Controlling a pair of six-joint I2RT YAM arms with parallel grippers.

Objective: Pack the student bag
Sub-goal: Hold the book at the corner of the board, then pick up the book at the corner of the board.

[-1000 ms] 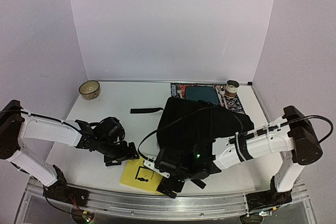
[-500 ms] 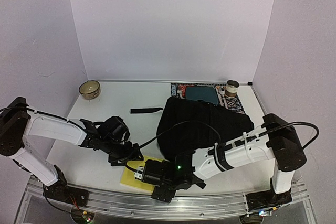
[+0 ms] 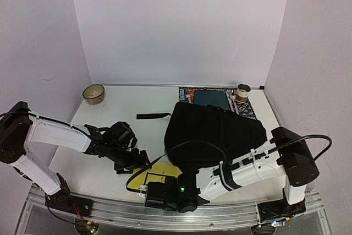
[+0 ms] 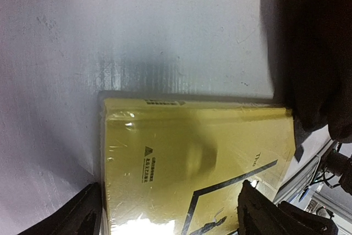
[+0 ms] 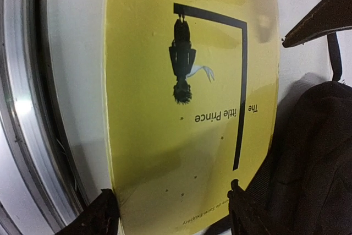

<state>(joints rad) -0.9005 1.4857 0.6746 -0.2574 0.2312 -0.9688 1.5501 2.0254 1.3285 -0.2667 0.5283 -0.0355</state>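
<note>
Top external: student bag [image 3: 214, 130] lies flat, mid-right on the surface [image 3: 121, 103], long axis left-right, its strap [image 3: 154, 116] pointing left. Right fingers [image 5: 104, 216] pinch the yellow book [image 5: 165, 108] by its side edges; left fingers [image 4: 82, 218] spread wide over it, gripping nothing.

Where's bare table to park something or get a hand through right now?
Bare white table lies between the small brown bowl and the black fabric backpack, beyond its loose strap. Crowded: the near edge, where the left gripper and right gripper meet at the yellow book.
</note>
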